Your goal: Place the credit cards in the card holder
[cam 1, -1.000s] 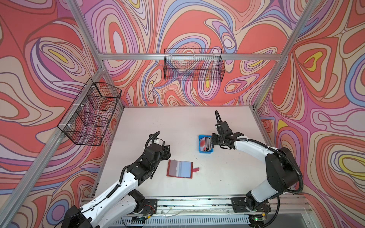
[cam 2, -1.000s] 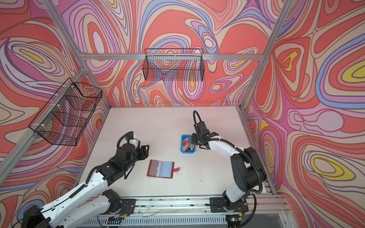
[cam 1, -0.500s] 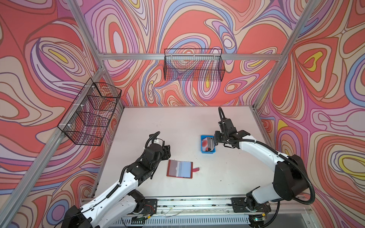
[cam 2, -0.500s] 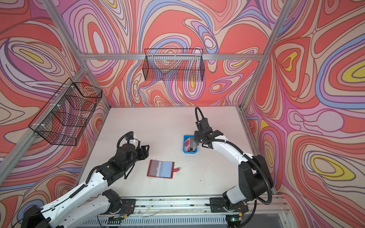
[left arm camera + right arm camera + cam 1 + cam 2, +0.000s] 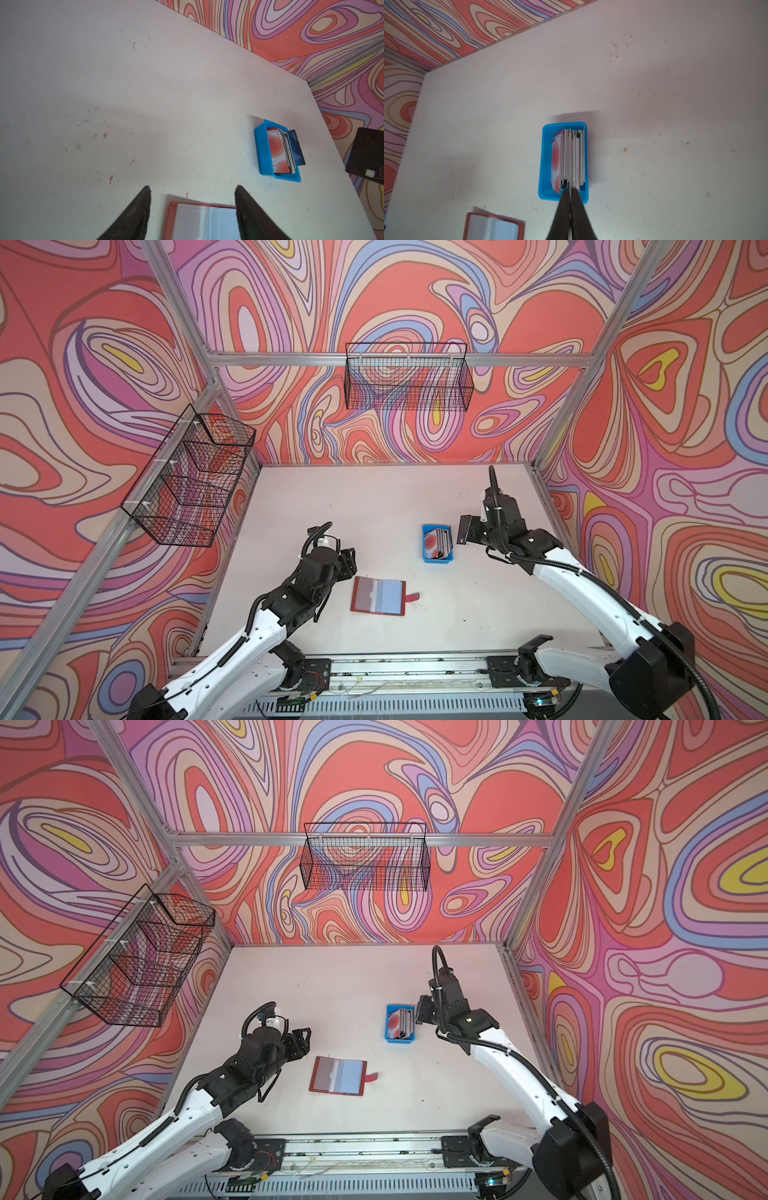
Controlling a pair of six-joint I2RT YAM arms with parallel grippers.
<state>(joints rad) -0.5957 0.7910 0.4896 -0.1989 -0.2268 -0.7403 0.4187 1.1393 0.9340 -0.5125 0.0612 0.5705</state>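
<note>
The red card holder [image 5: 378,596] [image 5: 338,1076] lies open on the table with its clear sleeves up, its tab strap to the right. Several credit cards [image 5: 436,541] [image 5: 278,151] stand on edge in a small blue tray [image 5: 437,560]. My right gripper [image 5: 478,531] [image 5: 570,190] hangs just right of the tray, shut on a dark credit card [image 5: 466,529] [image 5: 367,155], which the right wrist view shows edge-on. My left gripper [image 5: 349,560] [image 5: 192,189] stays open and empty just left of the card holder [image 5: 203,222].
Two black wire baskets hang on the walls, one at the back [image 5: 407,381] and one at the left [image 5: 191,481]. An aluminium rail [image 5: 395,668] runs along the table's front edge. The tray [image 5: 545,158] sits behind the card holder [image 5: 492,227].
My right gripper has drawn back to the right from over the tray, bringing the dark card out with it. The left arm has stayed in place.
</note>
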